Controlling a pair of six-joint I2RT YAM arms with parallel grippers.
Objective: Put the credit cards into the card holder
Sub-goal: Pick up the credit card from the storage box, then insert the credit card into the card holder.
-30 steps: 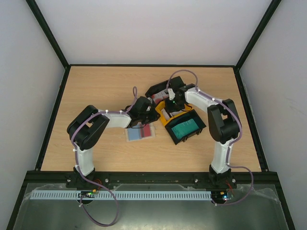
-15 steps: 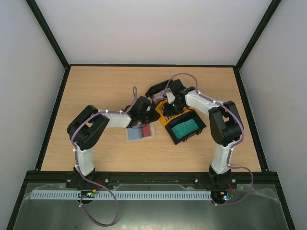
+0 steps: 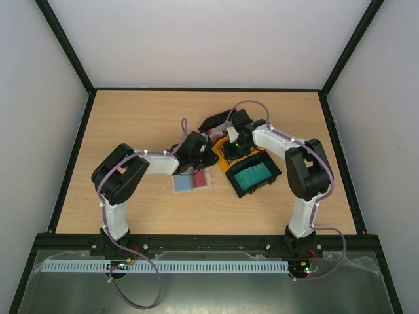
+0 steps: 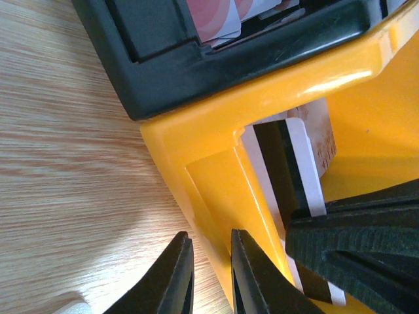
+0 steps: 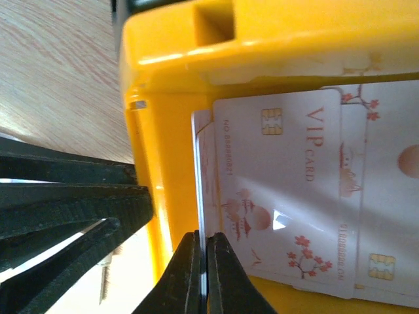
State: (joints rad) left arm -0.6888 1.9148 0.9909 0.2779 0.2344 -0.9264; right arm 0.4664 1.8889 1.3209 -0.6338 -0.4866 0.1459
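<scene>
My right gripper point(image 5: 204, 275) is shut on the long edge of a whitish credit card point(image 5: 199, 176) standing on edge in the yellow compartment of the tray point(image 5: 163, 163). In the left wrist view that card point(image 4: 298, 163) shows a dark stripe. More white cards with red blossoms point(image 5: 288, 196) lie flat beside it. My left gripper point(image 4: 211, 278) is partly open at the tray's yellow wall point(image 4: 216, 137). A teal card point(image 3: 252, 175) lies in the black compartment. A flat piece, greyish-blue on the left and red on the right point(image 3: 192, 182), lies on the table; it may be the card holder lying open.
The black-and-yellow tray point(image 3: 275, 171) sits at the table's middle, both arms meeting at its left end point(image 3: 226, 157). Red-and-white cards point(image 4: 222, 16) show in its far black compartment. The left gripper's fingers point(image 5: 65, 196) sit close left of the right gripper.
My right gripper has shifted slightly nearer and left within the yellow compartment. The left arm, the tray and the piece on the table have not visibly moved.
</scene>
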